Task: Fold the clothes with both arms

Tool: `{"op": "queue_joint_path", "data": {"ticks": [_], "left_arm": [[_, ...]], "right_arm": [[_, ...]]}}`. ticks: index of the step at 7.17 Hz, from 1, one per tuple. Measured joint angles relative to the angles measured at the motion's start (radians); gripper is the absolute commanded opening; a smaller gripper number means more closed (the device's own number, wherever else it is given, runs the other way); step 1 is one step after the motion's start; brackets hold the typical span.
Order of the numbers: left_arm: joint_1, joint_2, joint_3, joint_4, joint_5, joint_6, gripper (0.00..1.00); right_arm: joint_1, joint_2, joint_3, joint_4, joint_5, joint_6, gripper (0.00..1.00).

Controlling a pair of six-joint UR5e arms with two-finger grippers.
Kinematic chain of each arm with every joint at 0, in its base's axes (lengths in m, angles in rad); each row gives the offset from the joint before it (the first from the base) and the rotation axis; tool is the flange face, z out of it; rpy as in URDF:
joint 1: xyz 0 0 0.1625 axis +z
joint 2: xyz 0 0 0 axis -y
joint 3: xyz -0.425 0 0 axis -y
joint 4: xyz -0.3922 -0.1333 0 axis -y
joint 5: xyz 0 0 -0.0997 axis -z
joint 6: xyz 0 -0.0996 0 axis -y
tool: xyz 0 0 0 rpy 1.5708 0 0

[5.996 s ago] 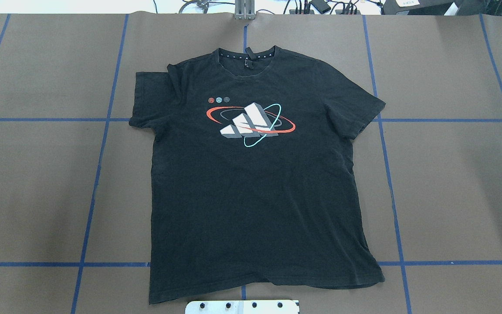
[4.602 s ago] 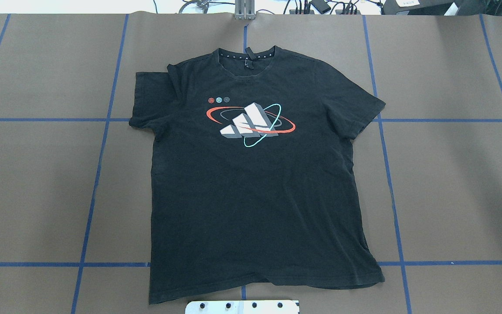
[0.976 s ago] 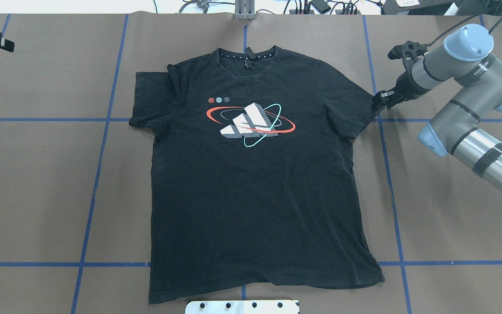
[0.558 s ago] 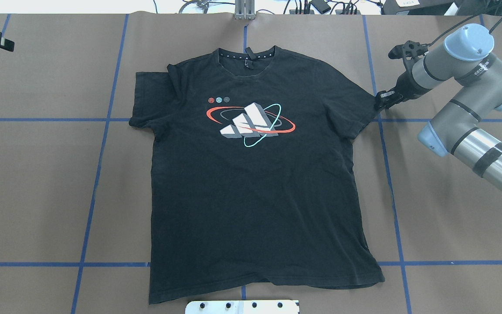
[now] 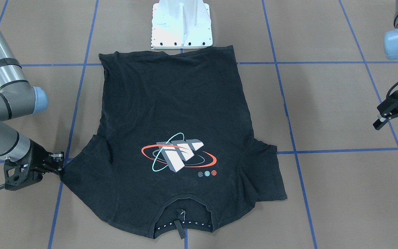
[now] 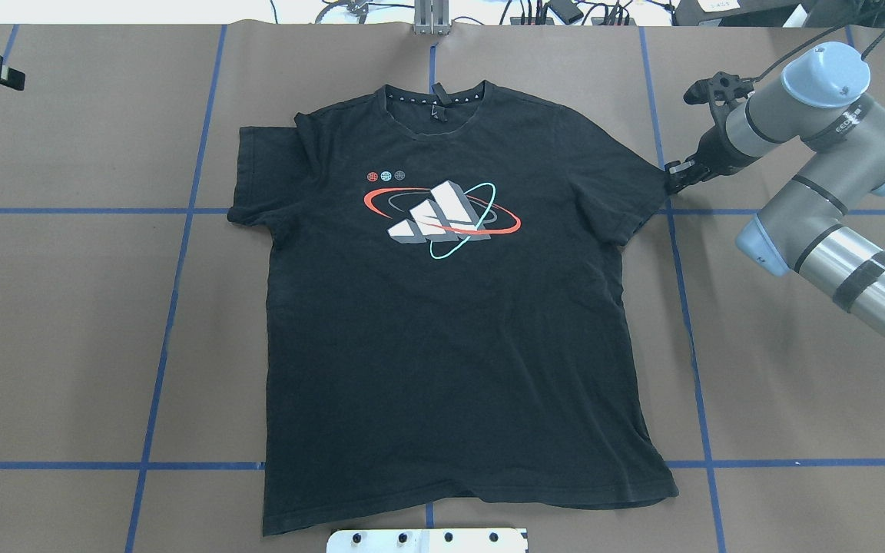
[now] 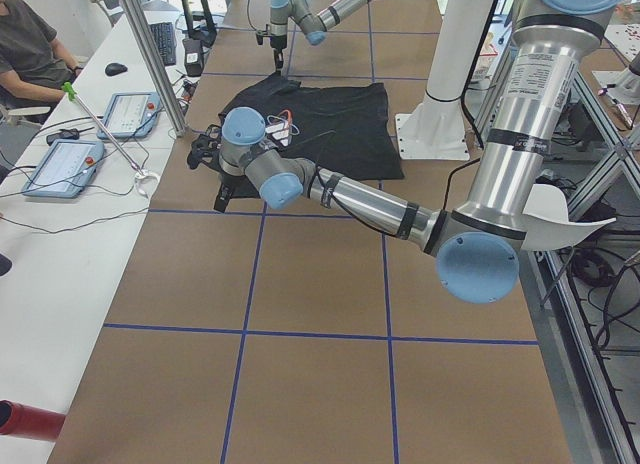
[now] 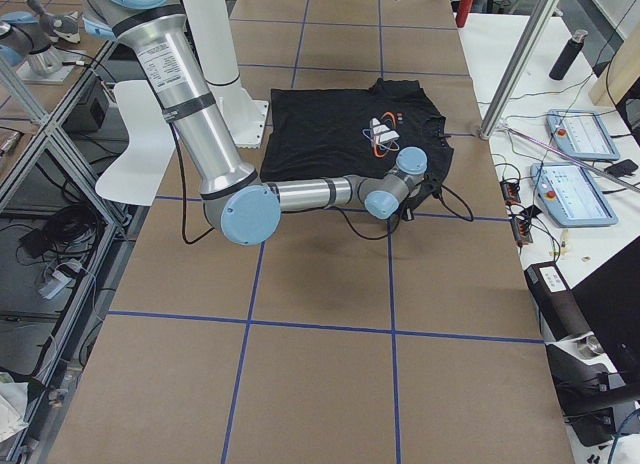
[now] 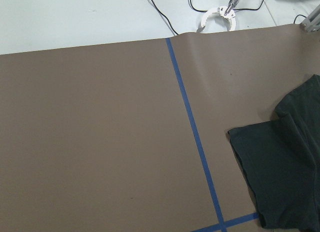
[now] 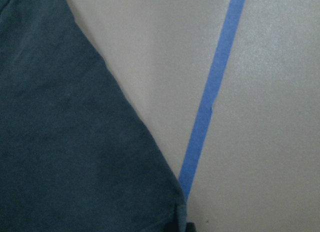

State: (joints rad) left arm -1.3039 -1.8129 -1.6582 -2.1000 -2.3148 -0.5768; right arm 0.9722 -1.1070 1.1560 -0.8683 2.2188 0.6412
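The black T-shirt (image 6: 442,330) lies flat with its orbit logo (image 6: 442,211) facing up and its collar at the far side. My right gripper (image 6: 673,178) is down at the tip of the shirt's right-hand sleeve (image 6: 627,192). In the front-facing view the right gripper (image 5: 60,166) touches that sleeve corner, and its jaws look shut on it. The right wrist view shows the sleeve edge (image 10: 65,142) running down to a dark fingertip at the bottom. My left gripper (image 5: 396,127) hangs open above bare table, well away from the other sleeve (image 5: 264,173).
The white base block (image 5: 181,24) stands just in front of the shirt's hem. Blue tape lines (image 6: 181,230) grid the brown table cover. Along the far side runs a white bench with control tablets (image 7: 125,114) and cables, where a person (image 7: 30,44) sits.
Both arms have come into view since the earliest frames. Over the last second the right gripper closed on the sleeve tip. The shirt has not moved.
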Motion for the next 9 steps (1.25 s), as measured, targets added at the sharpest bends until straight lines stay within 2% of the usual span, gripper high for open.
{"op": "queue_joint_path", "data": {"ticks": [2,6,8,9], "left_arm": [[0.0,0.001,0.0,0.0,0.0,0.0,1.0],[0.0,0.003,0.0,0.0,0.0,-0.001,1.0],[0.0,0.006,0.0,0.0,0.0,0.0,1.0],[0.0,0.009,0.0,0.0,0.0,0.002,1.0]], "right_arm": [[0.005,0.012,0.005,0.0,0.015,0.007,0.0],[0.041,0.107,0.011,-0.002,0.148,0.115,0.0],[0.016,0.189,0.009,-0.005,0.169,0.23,0.0],[-0.019,0.236,0.005,-0.016,0.151,0.291,0.0]]}}
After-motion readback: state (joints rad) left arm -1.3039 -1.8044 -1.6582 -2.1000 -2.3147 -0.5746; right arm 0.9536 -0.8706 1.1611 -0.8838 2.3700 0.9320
